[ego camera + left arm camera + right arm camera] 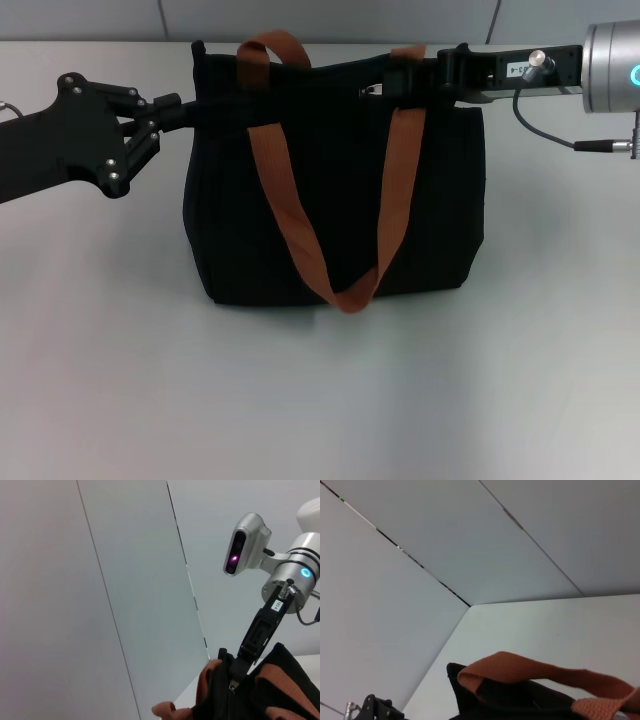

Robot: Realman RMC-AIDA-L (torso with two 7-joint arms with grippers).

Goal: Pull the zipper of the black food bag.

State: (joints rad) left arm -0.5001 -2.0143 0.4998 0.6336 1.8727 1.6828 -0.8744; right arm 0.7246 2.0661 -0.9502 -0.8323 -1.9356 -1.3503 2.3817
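A boxy black fabric food bag (335,200) stands upright on the pale grey table (320,400), roughly in the middle of it, with the grey panelled wall (330,18) behind. Two long rust-orange webbing handles (290,200) belong to it: one hangs down the front face in a deep loop that reaches almost to the bag's base, the other shows only as short arches at the top edge.

The left gripper (185,105), black with exposed linkage and silver pivot pins, comes in level from the left and its fingertips meet the bag's upper left corner, narrowed onto the fabric there; it appears to be pinching the top edge, though black on black makes the contact hard to read.

The right gripper (400,75) reaches in level from the right along the bag's top edge, and its tips disappear against the black fabric beside the right-hand strap. Its fingers are shut. A small white label (519,69) sits on its black body, with print too small to read; behind it is the silver wrist with a glowing teal ring.

The small silver metal zipper pull tab (372,91) glints on the top edge just left of the right gripper's tips, right of centre along the bag. From the left wrist view it (233,685) hangs on the black track directly below that gripper (239,667).
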